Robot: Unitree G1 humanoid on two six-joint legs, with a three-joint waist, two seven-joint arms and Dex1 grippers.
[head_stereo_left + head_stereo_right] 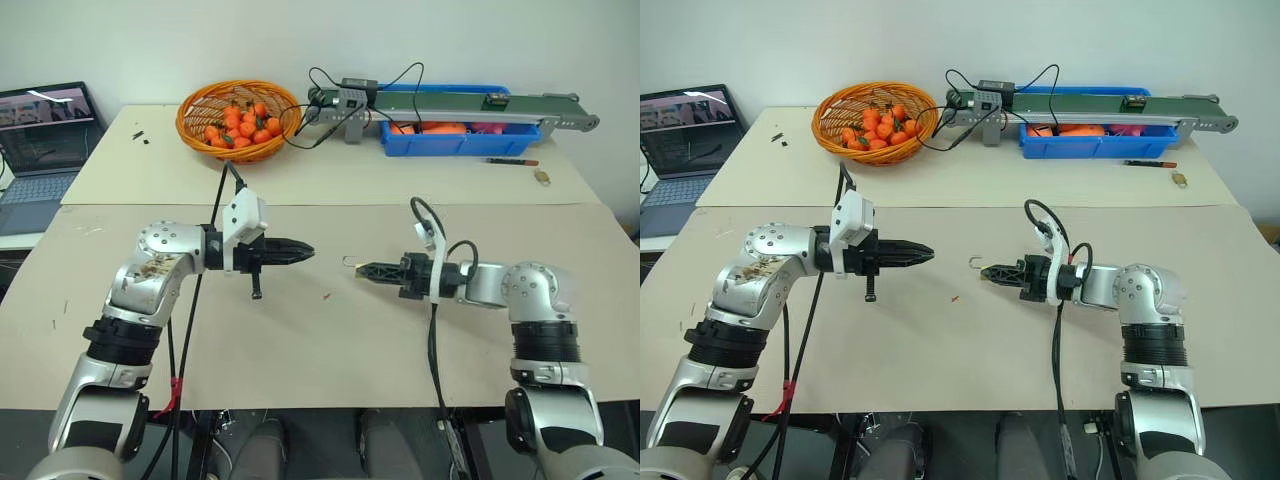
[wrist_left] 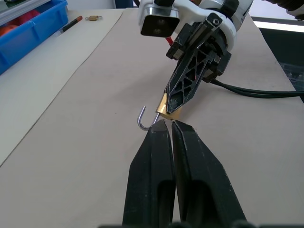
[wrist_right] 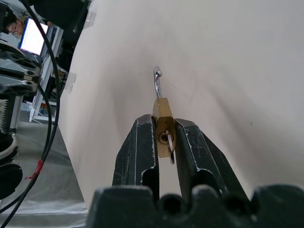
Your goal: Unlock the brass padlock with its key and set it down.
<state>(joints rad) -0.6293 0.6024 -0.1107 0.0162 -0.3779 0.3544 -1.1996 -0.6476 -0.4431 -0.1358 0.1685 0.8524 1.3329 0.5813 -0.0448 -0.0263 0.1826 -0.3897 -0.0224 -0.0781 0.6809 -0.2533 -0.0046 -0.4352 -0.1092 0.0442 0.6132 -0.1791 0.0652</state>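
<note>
The right claw (image 1: 362,268) grips the brass padlock (image 3: 162,127) at mid-frame, over bare tabletop (image 1: 330,350); the left claw (image 1: 303,252) is clenched, empty, a gap apart; the right wrist view shows the key (image 3: 169,142) in the padlock's keyhole, the left wrist view its shackle swung open; upper left, a basket (image 1: 200,105) holds oranges.

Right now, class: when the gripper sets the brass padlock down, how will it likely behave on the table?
The brass padlock, shut in the right gripper, looks like solid metal, so probably rigid and heavy for its size. Its flat-sided body should rest rather than roll. Its open shackle hangs off one end and may tip it sideways; the key in its keyway could slip out.
</note>
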